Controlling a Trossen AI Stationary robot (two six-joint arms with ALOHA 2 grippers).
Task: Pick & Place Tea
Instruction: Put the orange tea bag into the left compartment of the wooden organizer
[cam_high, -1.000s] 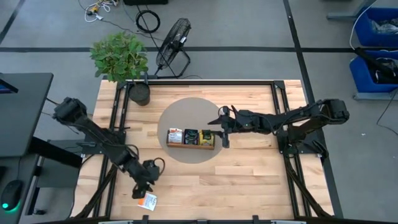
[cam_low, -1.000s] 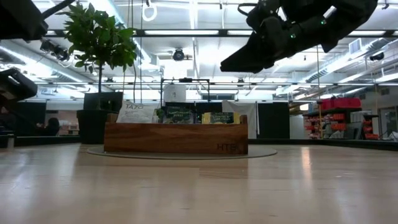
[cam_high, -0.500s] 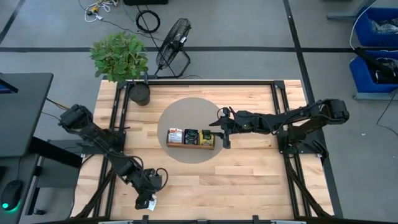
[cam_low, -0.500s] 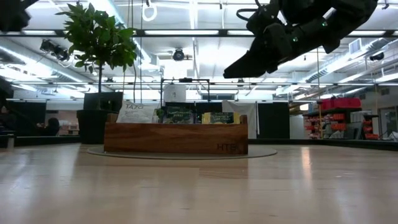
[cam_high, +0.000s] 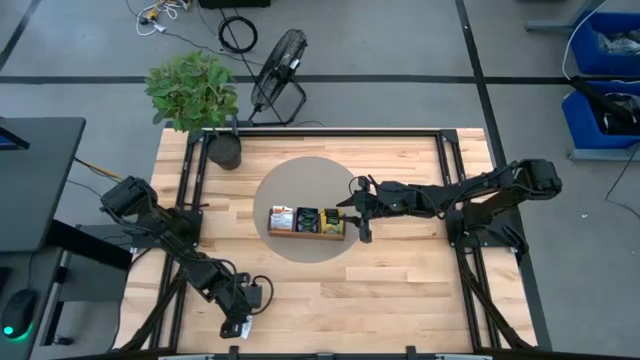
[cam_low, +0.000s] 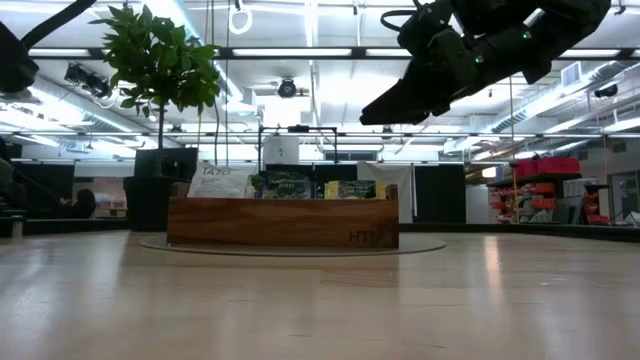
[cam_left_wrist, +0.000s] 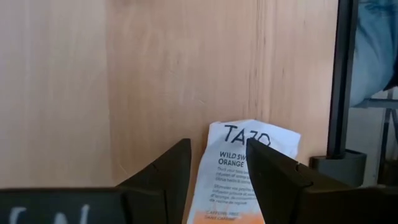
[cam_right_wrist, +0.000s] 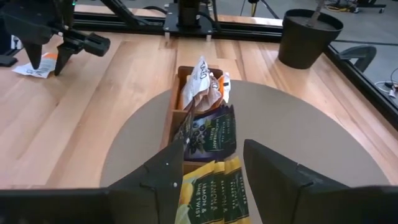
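The left tool (cam_left_wrist: 217, 180) hangs over the light wooden table (cam_left_wrist: 124, 74), its two dark fingers (cam_left_wrist: 168, 177) spread apart. Between and just beyond them lies a white-and-orange tea sachet (cam_left_wrist: 239, 168) printed "TAZO" and "ORANGE", flat on the wood. A dark frame rail (cam_left_wrist: 341, 81) runs along the table's edge close beside the sachet.
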